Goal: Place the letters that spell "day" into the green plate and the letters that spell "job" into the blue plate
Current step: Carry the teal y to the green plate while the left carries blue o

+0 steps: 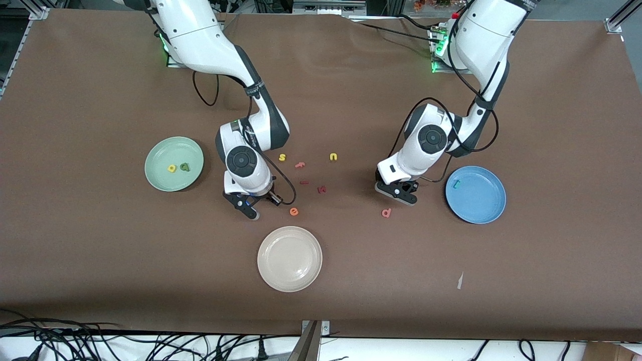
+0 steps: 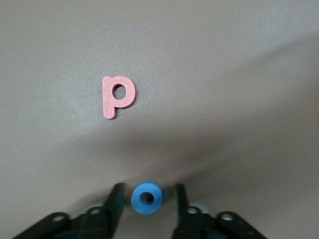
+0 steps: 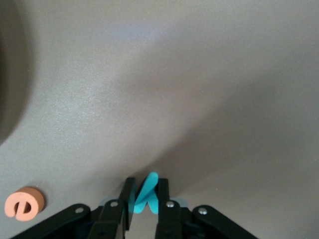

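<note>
The green plate (image 1: 155,153) holds a yellow letter (image 1: 172,168) and a green letter (image 1: 185,166). On the blue plate (image 1: 484,210) lies a teal "j" (image 1: 456,184). My right gripper (image 1: 252,211) (image 3: 146,185) is down at the table beside the orange "e" (image 1: 294,211) (image 3: 25,203), closing on the teal "y" (image 3: 144,196). My left gripper (image 1: 401,196) (image 2: 148,189) is low over the table with its fingers open around the blue "o" (image 2: 135,198), a gap showing on each side. The salmon "p" (image 1: 386,213) (image 2: 117,95) lies close by, nearer the front camera.
A cream-white plate (image 1: 289,258) sits nearest the front camera. Yellow "s" (image 1: 282,157) and "u" (image 1: 333,157) and three dark red letters (image 1: 304,182) lie between the two grippers. A paper scrap (image 1: 460,281) lies near the front edge.
</note>
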Robot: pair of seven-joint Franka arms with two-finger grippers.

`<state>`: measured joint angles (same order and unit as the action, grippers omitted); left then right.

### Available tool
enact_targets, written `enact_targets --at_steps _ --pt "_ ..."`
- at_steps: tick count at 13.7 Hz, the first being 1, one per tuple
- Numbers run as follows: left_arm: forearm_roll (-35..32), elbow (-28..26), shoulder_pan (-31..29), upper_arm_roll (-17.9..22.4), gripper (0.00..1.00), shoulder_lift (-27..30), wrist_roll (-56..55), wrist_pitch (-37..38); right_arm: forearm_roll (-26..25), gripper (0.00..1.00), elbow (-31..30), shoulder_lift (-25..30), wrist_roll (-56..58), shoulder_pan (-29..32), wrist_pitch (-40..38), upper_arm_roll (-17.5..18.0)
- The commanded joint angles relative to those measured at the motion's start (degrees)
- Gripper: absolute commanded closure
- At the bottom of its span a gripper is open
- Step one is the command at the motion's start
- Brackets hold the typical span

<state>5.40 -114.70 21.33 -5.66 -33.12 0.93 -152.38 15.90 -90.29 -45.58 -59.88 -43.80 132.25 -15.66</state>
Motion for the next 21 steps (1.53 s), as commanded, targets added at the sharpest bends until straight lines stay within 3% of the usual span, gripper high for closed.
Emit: enact_targets --at_steps 1,2,6,8,12,15,16,17,19,21 --pt "0.57 0.62 0.47 0.48 0.81 -0.28 0.03 -0.03 0.54 1.00 1.17 -0.92 0.72 -0.24 -1.29 -0.51" --pt "0.57 0.62 0.47 0.48 0.87 -0.28 0.03 0.06 0.54 1.00 1.25 -0.74 1.68 -0.06 -1.81 -0.60" --pt "0.31 0.62 -0.84 1.18 0.92 2.08 0.65 0.76 0.62 1.00 1.61 -0.30 3.01 0.20 -4.27 -0.86" --pt "-1.53 0.70 -5.40 1.53 0.95 5.25 2.92 4.17 0.63 1.00 2.57 -0.04 4.67 0.64 -6.38 -1.30" --pt "-1.80 0.09 -14.89 1.62 0.95 9.12 17.13 9.80 1.33 1.00 4.68 1.89 11.78 0.73 -14.63 -5.86" --pt "-1.71 -3.15 -17.89 4.42 0.94 11.41 26.54 11.14 1.42 1.00 4.60 3.39 20.21 1.17 -19.90 -9.72" --pt "-1.71 -3.60 -18.68 5.22 0.87 11.50 29.71 11.14 1.42 1.00 4.25 4.00 24.07 1.26 -22.27 -11.74" --pt "-1.71 -3.60 -18.95 5.66 0.73 11.41 31.31 11.14 1.50 1.00 3.55 4.18 27.59 1.34 -24.56 -13.67" --pt "-1.63 -3.60 -19.04 5.75 0.38 11.24 31.24 11.14 1.77 1.00 -2.40 8.20 35.05 1.35 -25.11 -16.32" --pt "-1.10 -3.51 -18.34 5.66 0.34 11.24 30.71 11.05 1.77 1.00 -9.08 11.38 44.44 1.34 -24.76 -20.26"
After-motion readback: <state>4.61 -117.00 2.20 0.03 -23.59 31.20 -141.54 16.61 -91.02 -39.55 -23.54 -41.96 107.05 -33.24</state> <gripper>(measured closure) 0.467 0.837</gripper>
